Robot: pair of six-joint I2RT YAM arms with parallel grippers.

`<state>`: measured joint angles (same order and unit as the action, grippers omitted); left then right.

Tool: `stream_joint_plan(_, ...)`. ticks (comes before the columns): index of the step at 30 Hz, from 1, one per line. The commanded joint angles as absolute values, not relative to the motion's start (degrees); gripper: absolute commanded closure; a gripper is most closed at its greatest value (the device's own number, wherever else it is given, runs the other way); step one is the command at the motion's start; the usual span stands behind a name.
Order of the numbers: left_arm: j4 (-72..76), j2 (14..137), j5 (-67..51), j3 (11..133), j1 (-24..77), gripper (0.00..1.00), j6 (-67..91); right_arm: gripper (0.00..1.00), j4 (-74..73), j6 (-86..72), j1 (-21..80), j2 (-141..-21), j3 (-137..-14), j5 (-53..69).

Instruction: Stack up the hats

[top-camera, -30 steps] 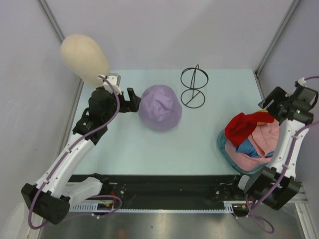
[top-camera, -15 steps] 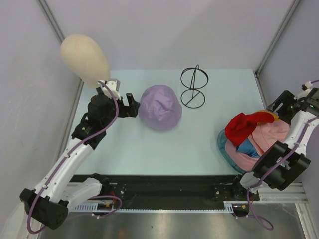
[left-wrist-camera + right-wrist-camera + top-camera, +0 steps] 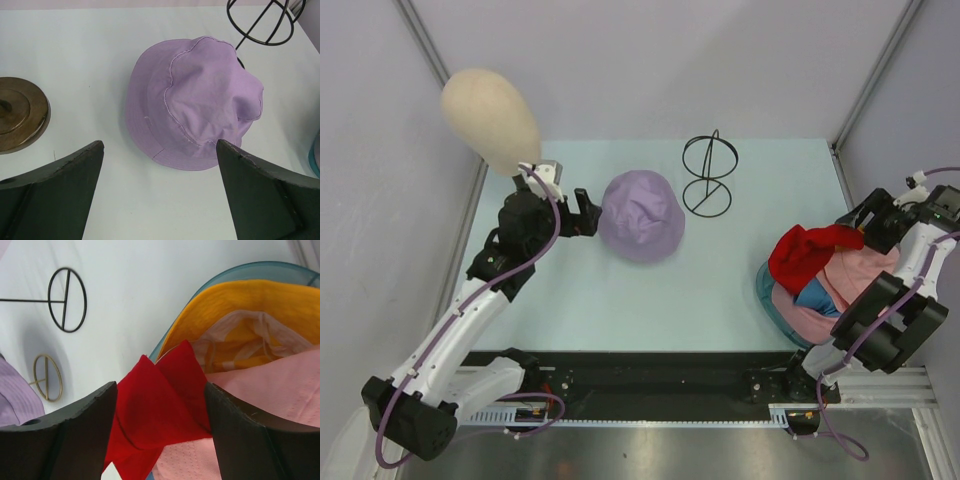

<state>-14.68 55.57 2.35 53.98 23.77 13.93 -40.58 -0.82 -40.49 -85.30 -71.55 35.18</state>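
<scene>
Pale bench (image 3: 740, 290): your right gripper (image 3: 161, 392), jaws wide, has swung in around the red hat (image 3: 805, 255) at 3 o'clock, perhaps touching it; pickup looks close. Left gripper (image 3: 159, 145) gapes wide.

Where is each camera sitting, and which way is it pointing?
Top view: above and behind the arms, looking down on the table; both arms show, left gripper by the lilac hat, right gripper at the hat pile.
Left wrist: on the left arm, facing forward over the lilac hat; its two dark fingers frame the bottom.
Right wrist: on the right arm, looking down at the red hat and orange hat; its fingers flank the red one.
Shared: all three show the wire stand.
</scene>
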Motion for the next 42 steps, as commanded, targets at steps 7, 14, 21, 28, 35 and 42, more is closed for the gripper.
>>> stream_joint_plan(7,-12.5,54.8,2.1,52.7,24.0,0.00,14.0,0.79,-41.6,0.6,-37.9,-80.8,-71.4,36.6)
stream_joint_plan(14,-13.7,55.2,2.4,55.3,24.0,0.00,13.2,1.00,-41.8,-6.0,-33.5,-79.7,-81.8,39.9)
stream_joint_plan(21,-16.3,55.6,3.1,58.6,24.0,0.00,12.0,1.00,-48.3,-9.2,-15.8,-83.3,-100.1,38.6)
stream_joint_plan(28,-19.5,55.2,4.4,61.6,24.0,0.00,12.0,1.00,-38.5,-16.9,2.8,-88.3,-107.8,38.4)
stream_joint_plan(35,-22.1,54.1,6.6,63.5,24.0,0.00,13.7,1.00,-32.4,-19.3,14.3,-100.8,-123.3,40.3)
stream_joint_plan(42,-24.1,51.8,8.5,63.7,24.0,0.00,15.5,1.00,-20.7,-25.6,15.1,-108.4,-126.6,39.6)
